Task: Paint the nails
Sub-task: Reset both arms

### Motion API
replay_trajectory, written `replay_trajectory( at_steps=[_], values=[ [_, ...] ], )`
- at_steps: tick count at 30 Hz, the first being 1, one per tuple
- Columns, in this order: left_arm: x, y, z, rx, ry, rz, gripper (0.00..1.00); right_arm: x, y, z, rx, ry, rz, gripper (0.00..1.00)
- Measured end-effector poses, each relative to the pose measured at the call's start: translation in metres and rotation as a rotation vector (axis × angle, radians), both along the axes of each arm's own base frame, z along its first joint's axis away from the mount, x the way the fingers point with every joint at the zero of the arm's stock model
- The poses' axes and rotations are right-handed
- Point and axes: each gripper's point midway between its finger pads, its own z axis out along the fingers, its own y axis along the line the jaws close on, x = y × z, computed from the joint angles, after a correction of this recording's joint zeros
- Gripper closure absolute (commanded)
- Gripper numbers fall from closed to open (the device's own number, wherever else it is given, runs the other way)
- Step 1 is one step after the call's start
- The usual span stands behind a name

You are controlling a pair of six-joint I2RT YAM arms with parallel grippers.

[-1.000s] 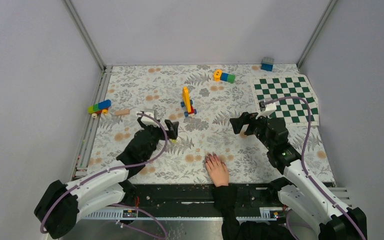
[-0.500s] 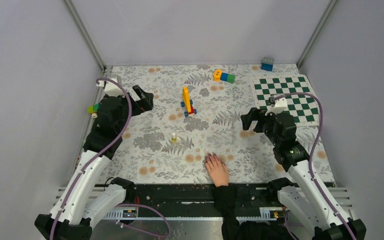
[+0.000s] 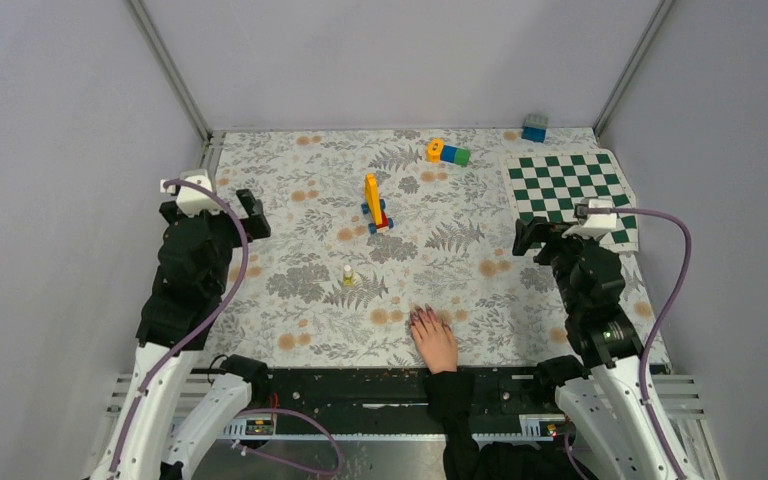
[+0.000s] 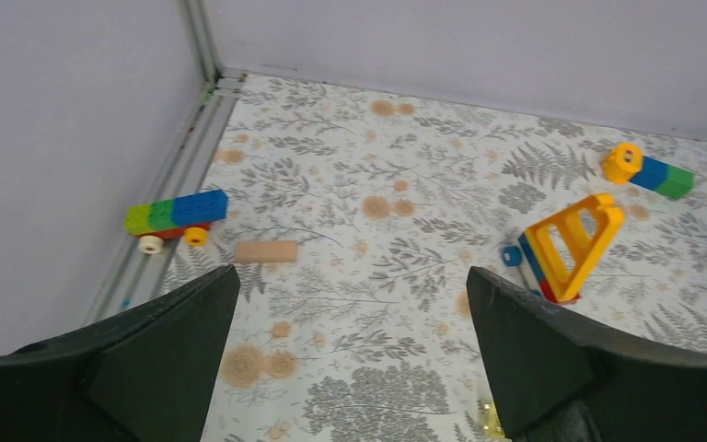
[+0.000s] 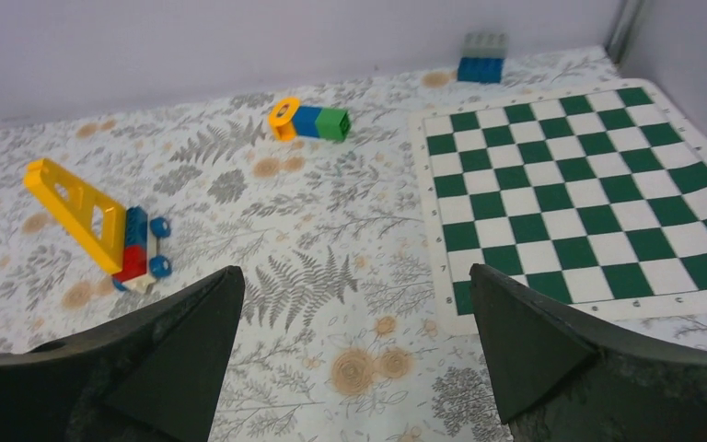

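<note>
Robot lab test cell; plain grey panel walls (image 3: 390,60) and metal corner posts (image 3: 168,68) box in a floral-cloth table (image 3: 290,290); black mounting rail (image 3: 360,388) at near edge; toy bricks (image 3: 448,152), checkered mat (image 3: 570,195) on it.

From above, the nails (image 3: 422,316) are only dark specks at the tips of the hand (image 3: 436,345), too small to count, and the black sleeve (image 3: 452,405) runs off the bottom edge. The small yellow object (image 3: 347,275) (too small to name) is cut by the left wrist view's lower edge. The left arm (image 3: 188,265) hides the toy car (image 4: 177,214) from the overhead camera.
</note>
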Motion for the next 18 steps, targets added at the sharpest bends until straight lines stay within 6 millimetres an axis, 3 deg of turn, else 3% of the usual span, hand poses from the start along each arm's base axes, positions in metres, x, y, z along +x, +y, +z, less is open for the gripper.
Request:
replay_trajectory(
  at_steps=[4,9,12,18],
  values=[
    [-0.010,0.011,-0.007,0.035,-0.015,0.036,0.01,-0.006,-0.015,0.004,-0.005,-0.090,-0.069,0.00],
    [-0.011,0.012,-0.025,0.054,0.015,0.035,0.01,-0.011,-0.026,-0.013,-0.011,-0.149,-0.121,0.01],
    [-0.010,0.012,-0.025,0.054,0.015,0.034,0.01,-0.012,-0.029,-0.020,-0.015,-0.155,-0.134,0.00],
    [-0.013,0.011,-0.023,0.049,0.003,0.026,0.01,-0.011,-0.031,-0.011,-0.010,-0.189,-0.146,0.01]
  ],
)
